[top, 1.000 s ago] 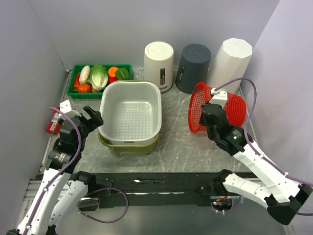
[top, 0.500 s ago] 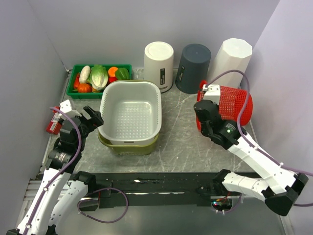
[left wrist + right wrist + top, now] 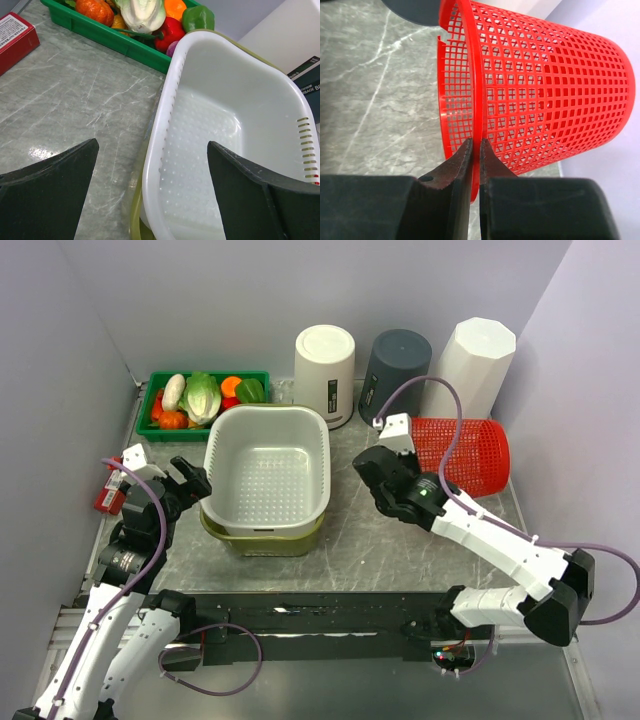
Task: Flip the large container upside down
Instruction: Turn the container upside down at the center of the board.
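Note:
The large container is a red mesh basket (image 3: 465,455). It lies on its side at the right of the table, its mouth facing left and its base toward the right wall. My right gripper (image 3: 408,452) is shut on the basket's rim; in the right wrist view the rim passes between the closed fingertips of that gripper (image 3: 476,145), with the basket (image 3: 545,85) stretching away behind it. My left gripper (image 3: 190,480) stands open at the left edge of the white colander (image 3: 213,465), holding nothing. In the left wrist view that gripper (image 3: 152,144) straddles the colander rim (image 3: 165,125) without touching it.
The colander sits in an olive basin (image 3: 262,543). At the back stand a white cylinder bin (image 3: 325,360), a dark grey bin (image 3: 395,365) and a white octagonal bin (image 3: 470,360), all bottom up. A green vegetable tray (image 3: 255,375) is back left, a red box (image 3: 108,490) by the left wall.
The right gripper moved left holding the rim, and the red basket swung from tilted to lying flat on its side. The left arm has not moved.

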Action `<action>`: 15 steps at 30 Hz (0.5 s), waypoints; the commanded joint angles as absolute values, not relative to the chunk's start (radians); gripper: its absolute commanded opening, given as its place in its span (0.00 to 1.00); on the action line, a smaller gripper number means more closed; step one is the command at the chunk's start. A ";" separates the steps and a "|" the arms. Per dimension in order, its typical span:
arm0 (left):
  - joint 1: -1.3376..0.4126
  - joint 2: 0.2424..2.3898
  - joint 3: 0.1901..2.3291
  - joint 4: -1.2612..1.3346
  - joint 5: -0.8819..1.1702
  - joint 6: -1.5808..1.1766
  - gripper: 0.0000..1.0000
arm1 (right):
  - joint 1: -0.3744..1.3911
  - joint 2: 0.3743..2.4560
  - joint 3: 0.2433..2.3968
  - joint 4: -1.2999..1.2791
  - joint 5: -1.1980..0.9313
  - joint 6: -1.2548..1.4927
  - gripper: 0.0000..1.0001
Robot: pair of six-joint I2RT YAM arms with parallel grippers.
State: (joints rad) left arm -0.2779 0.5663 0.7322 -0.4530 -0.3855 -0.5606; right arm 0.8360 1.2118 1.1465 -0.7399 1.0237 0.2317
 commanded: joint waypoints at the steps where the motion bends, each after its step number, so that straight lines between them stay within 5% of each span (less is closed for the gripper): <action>1: -0.275 0.560 0.735 -0.422 -0.376 -0.541 0.96 | 0.865 1.242 1.201 -0.762 1.144 0.212 0.00; 15: -0.275 0.557 0.735 -0.420 -0.376 -0.541 0.96 | 0.931 1.385 1.198 -0.857 1.187 0.256 0.00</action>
State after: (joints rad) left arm -0.2779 0.5655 0.7322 -0.4530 -0.3855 -0.5602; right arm 0.9096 1.3647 1.1591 -0.8173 1.1194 0.2306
